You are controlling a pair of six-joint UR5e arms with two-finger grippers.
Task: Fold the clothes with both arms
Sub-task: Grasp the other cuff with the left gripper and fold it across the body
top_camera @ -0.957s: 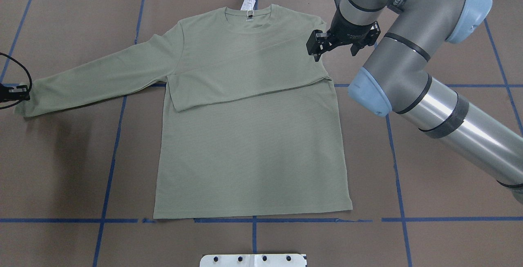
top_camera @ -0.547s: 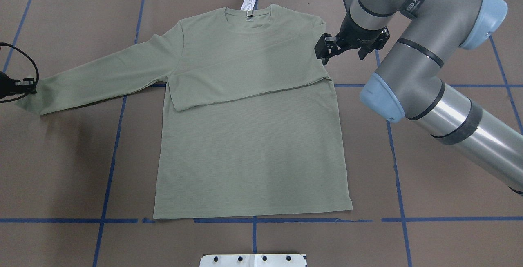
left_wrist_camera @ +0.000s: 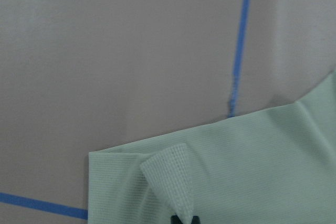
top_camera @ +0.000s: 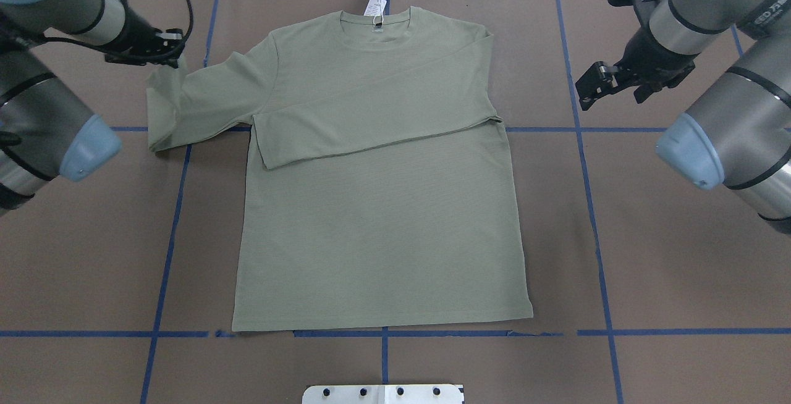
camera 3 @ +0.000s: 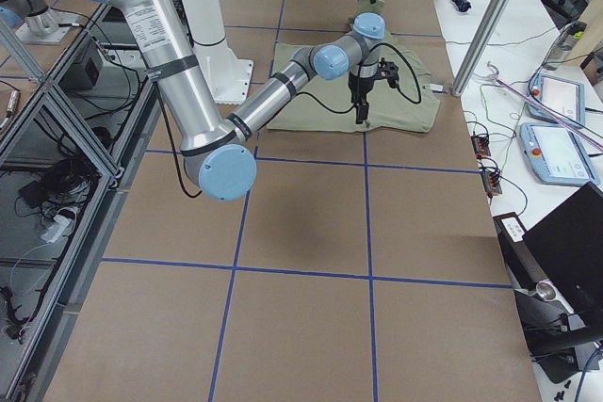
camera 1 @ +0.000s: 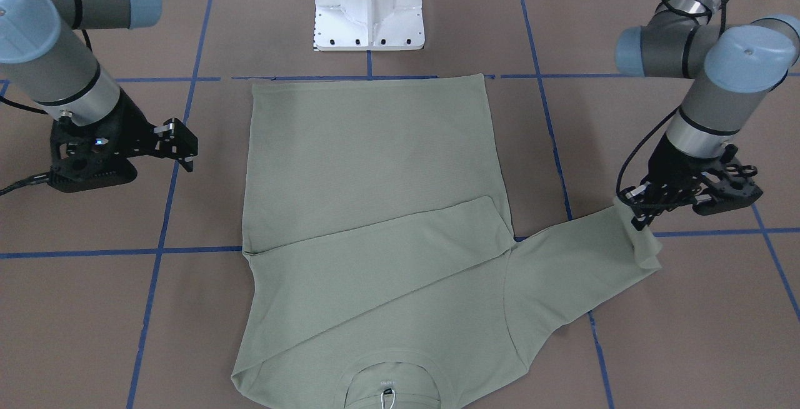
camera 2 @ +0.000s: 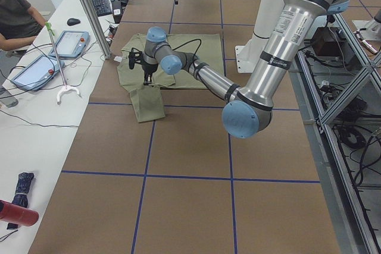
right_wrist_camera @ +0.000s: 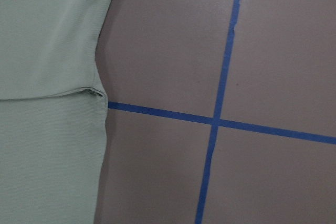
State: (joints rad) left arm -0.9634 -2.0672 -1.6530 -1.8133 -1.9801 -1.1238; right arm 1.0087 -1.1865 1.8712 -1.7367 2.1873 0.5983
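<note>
**A:** The shirt [top_camera: 383, 218] is laid flat mid-table [top_camera: 649, 268], and the cuff [left_wrist_camera: 173, 182] of its left sleeve [top_camera: 198, 101] is pinched tight in the left gripper [top_camera: 174, 58].

**B:** It is held raised, presumably so the sleeve can be carried over the chest, where the right sleeve [top_camera: 371, 120] is already laid across.

**A:** The right gripper [top_camera: 590, 89] is parked off the cloth, jaws apart, nothing held.

**B:** Kept clear, it seems, so the fold is not obstructed.

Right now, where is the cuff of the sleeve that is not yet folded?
The cuff is at the overhead view's upper left, pinched in the left hand, just left of a blue tape line.
</note>
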